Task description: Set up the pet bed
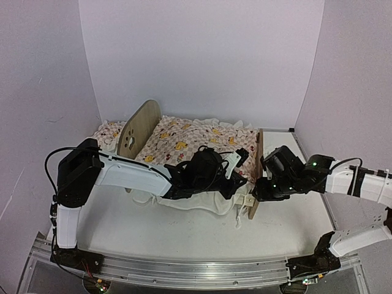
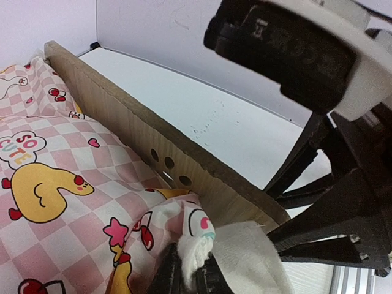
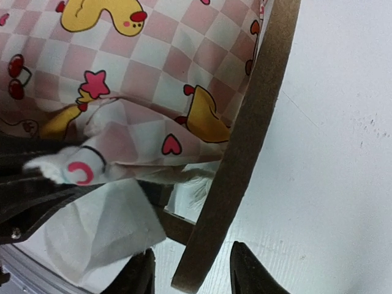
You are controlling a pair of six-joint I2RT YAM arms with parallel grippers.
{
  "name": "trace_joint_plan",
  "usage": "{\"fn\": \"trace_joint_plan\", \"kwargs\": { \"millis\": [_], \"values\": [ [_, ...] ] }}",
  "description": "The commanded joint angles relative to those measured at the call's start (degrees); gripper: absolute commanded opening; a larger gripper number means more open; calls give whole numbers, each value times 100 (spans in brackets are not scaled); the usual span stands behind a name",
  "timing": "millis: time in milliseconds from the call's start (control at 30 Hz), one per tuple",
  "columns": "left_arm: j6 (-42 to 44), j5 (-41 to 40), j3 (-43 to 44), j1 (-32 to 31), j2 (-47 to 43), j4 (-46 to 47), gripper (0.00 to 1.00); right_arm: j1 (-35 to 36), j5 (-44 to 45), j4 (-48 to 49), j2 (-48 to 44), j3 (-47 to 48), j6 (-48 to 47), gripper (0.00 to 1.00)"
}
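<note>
**Left hand pinching the cover, right hand astride the footboard**

I take it from the left. Farthest from my left hand (image 1: 240, 179), out beyond the headboard (image 1: 147, 116), a small ruffled pillow (image 1: 109, 131) lies on the worktop (image 1: 153, 229), outside the frame. The pet bed (image 1: 136, 138) sits across the middle of the worktop. Its headboard stands upright well behind the left wrist, alongside that arm's forearm, with a paw-print cutout showing.

The pink checkered duck-print cover (image 1: 177, 142) is spread over the bed from the headboard to the footboard (image 1: 257, 165), beneath and around my left hand. Its white ruffle spills over the near side onto the worktop below the hand.

The left hand (image 2: 187, 275) is closed tight. In its wrist view the fingers (image 2: 166, 277) pinch a bunched white-edged corner of the cover (image 2: 61, 184). Just past the fingertips the footboard (image 2: 153, 144) runs slantwise, with three small holes in its face, and the cover's edge lies against it.

My right hand (image 1: 257, 190) is directly across the footboard from the left one, at the board's near end. In its wrist view the right hand (image 3: 191, 277) sits astride the plywood edge of the footboard (image 3: 245, 141). One of the fingers (image 3: 251, 272) is on the bare worktop side and the other on the cover side. The jaws stand partway apart, with a thin gap showing between each finger and the wood, so they bracket the board rather than clamp it.
</note>
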Motion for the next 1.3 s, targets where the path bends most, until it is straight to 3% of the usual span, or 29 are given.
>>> {"fn": "trace_joint_plan", "kwargs": {
  "millis": [0, 100, 233, 300, 367, 500, 633, 700, 767, 867, 1067, 1200, 1267],
  "values": [
    [94, 87, -7, 45, -266, 61, 15, 25, 279, 291, 236, 127, 383, 36],
    [70, 161, -162, 44, -593, 3, 40, 30, 254, 429, 200, 84, 636, 23],
    [0, 473, -543, 39, -1369, -162, 53, 36, 264, 629, 51, -72, 948, 12],
    [-101, 705, -885, 37, -1779, -164, 56, 29, 263, 743, 65, -132, 1083, 12],
    [-213, 891, -1257, 40, -2189, -164, 73, 34, 265, 750, 170, -78, 1232, 13],
    [-259, 1035, -2083, -173, -2887, -146, 79, 29, 359, 746, 330, -11, 1376, 22],
    [290, 522, -2734, -919, -3084, 313, 87, 33, 439, 719, 518, 118, 1386, 21],
    [482, 210, -3354, -1256, -3000, 1325, 84, 31, 336, 688, 622, 234, 1386, 13],
    [598, 70, -4176, -1401, -2786, 2975, 78, 31, 279, 464, 685, 429, 1396, 1],
    [943, -128, -4703, -1419, -1857, 4723, 64, 30, 191, 198, 578, 656, 1477, 0],
    [1676, -1139, -4178, -1421, 52, 6347, 36, 83, 62, 210, 174, 902, 1764, 0],
    [2025, -1966, -3498, -1403, 932, 6680, 15, 136, -4, 201, 174, 1105, 1846, 0],
    [2064, -2168, -3253, -1325, 1272, 6805, 10, 168, 7, 195, 150, 1219, 1862, 0]
  ]
}}
